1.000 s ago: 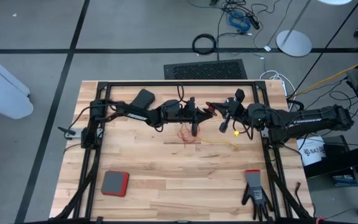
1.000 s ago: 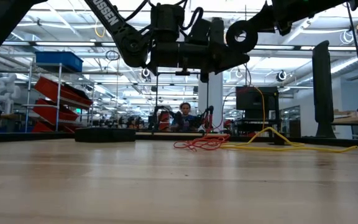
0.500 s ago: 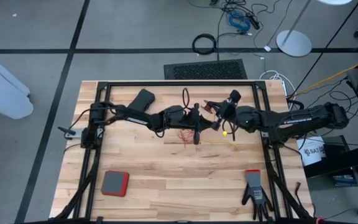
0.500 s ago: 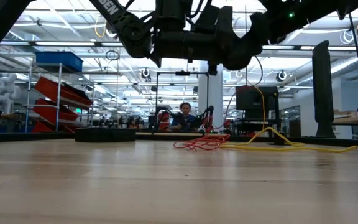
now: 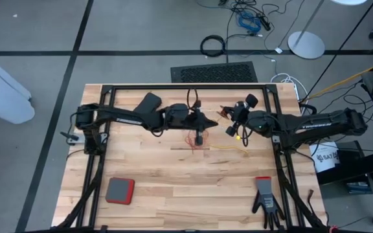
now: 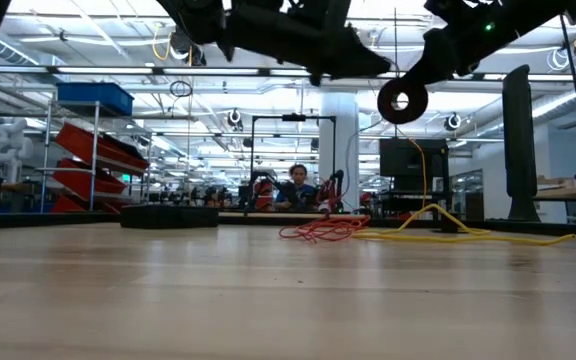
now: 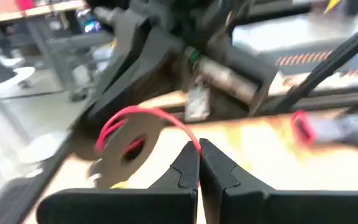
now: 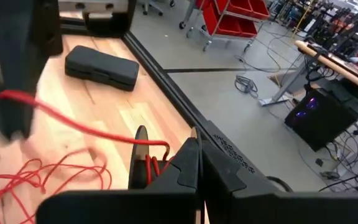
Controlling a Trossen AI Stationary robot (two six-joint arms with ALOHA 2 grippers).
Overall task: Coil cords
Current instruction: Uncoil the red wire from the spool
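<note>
The reddish-orange cord lies in a loose heap [image 5: 196, 140] [image 6: 318, 230] on the table's middle. One strand rises from it to a round black reel [image 6: 401, 100] [image 8: 140, 158] with a pale centre. The reel hangs at my right gripper [image 5: 230, 127] [image 8: 197, 152], which is shut. My left gripper [image 5: 214, 120] [image 7: 197, 152] is also shut, high over the heap, facing the reel [image 7: 126, 149]. The yellow cord [image 5: 228, 147] [image 6: 468, 235] lies slack on the table right of the heap. My left gripper pinches one strand of the reddish-orange cord [image 7: 193, 142] at its two fingertips, coming nearly level from the table's left. From there the strand arcs slack over to the reel. My right gripper carries the reel [image 8: 143, 168] lifted clear, edge-on beside its fingers [image 8: 188, 165]. The fingers hide which part of the reel they grip. Several turns of the red cord lie wound on it.
A black case [image 5: 149, 102] [image 8: 101, 65] lies at the table's far left. Near the front edge are a red-and-grey pad [image 5: 120, 191] on the left and a black glove [image 5: 266, 200] on the right. Black frame rails [image 5: 186, 86] border the table.
My left gripper has risen and rolled, staying shut on the red cord. My right gripper has tipped, and the reel now hangs lower and in plain sight beneath it in the low view. Both heaps of cord on the table have stayed in place.
</note>
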